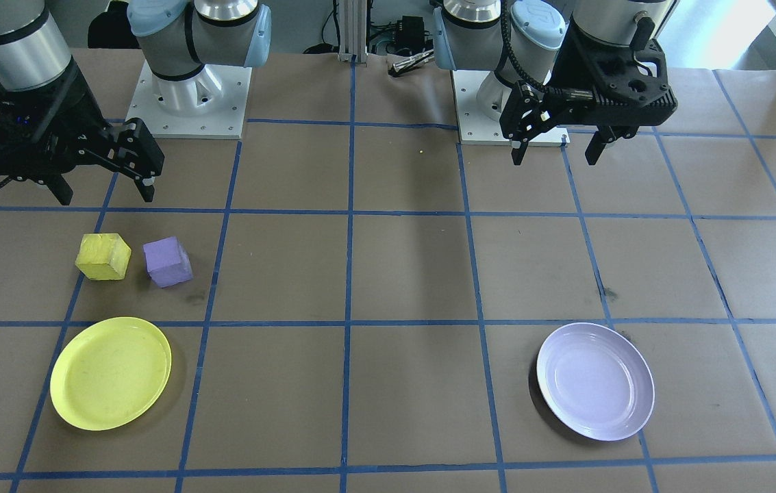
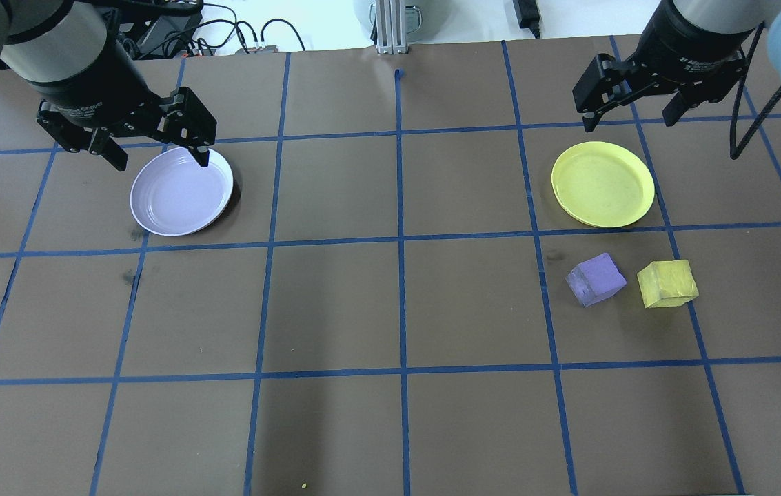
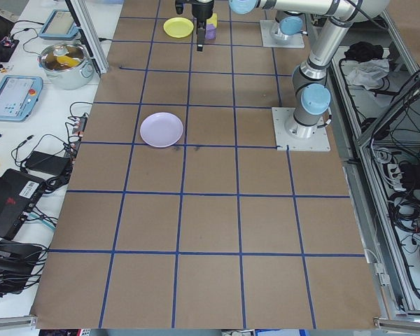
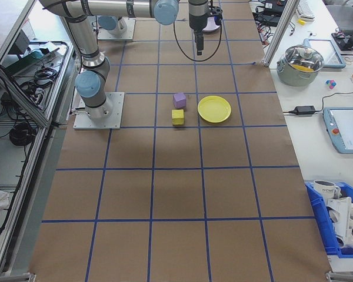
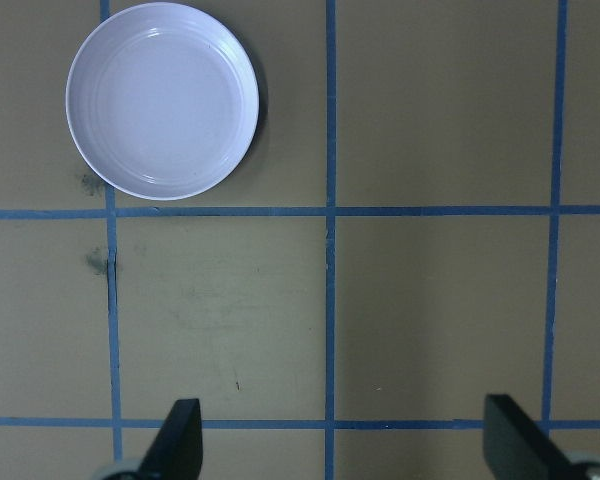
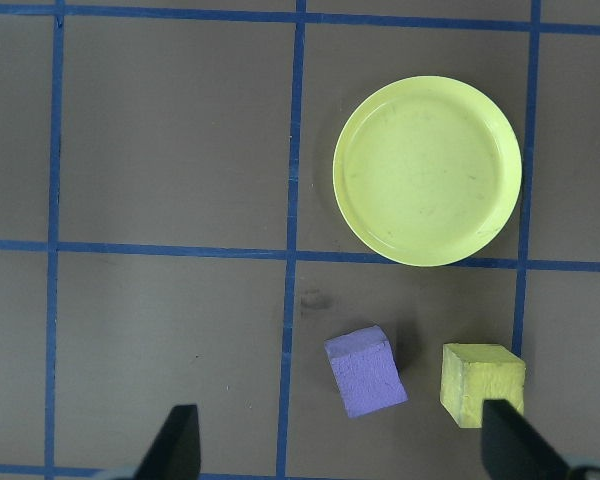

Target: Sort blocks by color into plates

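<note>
Yellow plate nearest, yellow block and purple block below spread-jawed right gripper, left gripper spread, empty

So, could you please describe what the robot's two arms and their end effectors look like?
Both arms are silver-grey metal tubes with pale blue joint caps on white base plates. Each carries a black two-finger end effector with an open-framed body: the left end effector and the right end effector. A black cable loops along each wrist. White lettering marks the wrist collars.

Glossy plastic lavender plate, smooth yellow plate, rough matt purple block and yellow block, brown paper table cover
</note>
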### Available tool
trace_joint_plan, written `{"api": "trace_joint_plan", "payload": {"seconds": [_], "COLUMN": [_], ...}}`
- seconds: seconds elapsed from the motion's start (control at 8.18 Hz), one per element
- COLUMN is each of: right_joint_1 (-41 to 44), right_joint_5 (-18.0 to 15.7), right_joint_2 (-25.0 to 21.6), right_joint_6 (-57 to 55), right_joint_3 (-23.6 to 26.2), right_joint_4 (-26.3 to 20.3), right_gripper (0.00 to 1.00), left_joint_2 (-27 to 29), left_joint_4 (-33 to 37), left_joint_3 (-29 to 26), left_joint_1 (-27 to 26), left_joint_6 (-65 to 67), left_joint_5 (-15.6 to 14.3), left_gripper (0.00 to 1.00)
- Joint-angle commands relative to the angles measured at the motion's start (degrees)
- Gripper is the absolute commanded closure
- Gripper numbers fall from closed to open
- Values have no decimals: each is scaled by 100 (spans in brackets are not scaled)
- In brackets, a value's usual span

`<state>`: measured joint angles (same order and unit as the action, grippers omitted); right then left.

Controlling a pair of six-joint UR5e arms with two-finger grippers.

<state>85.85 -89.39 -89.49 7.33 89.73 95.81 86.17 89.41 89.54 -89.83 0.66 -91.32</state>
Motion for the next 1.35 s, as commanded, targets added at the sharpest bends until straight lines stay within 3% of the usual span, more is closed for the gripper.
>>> {"api": "trace_joint_plan", "payload": {"seconds": [0.0, 0.24, 0.49, 0.61, 0.86, 0.98, 1.22], "right_joint_1": [-182, -681, -1453, -1893, -2002, -2002, -1994], "right_joint_5": [-44, -44, -70, -53, -70, -70, -61], "right_joint_2": [298, 703, 818, 853, 793, 784, 792], "right_joint_6": [6, 84, 1125, 1321, 1473, 1516, 1543], "right_joint_3": [1, 9, 263, 578, 2206, 2677, 2900], "right_joint_4": [-53, 112, 401, 690, 2668, 3010, 2970], "right_gripper": [0, 0, 0, 0, 0, 0, 0], "left_joint_2": [5, -39, -30, 13, 66, 66, 58], "left_joint_4": [-3, -3, -3, -20, -178, -196, -205], "left_joint_3": [-15, 20, 64, 64, 73, 73, 73], "left_joint_1": [1, 1, 36, 45, 45, 45, 45], "left_joint_6": [-4, -4, -13, -22, -22, -31, -31], "left_joint_5": [0, 0, 9, 9, 9, 9, 18], "left_gripper": [0, 0, 0, 0, 0, 0, 0]}}
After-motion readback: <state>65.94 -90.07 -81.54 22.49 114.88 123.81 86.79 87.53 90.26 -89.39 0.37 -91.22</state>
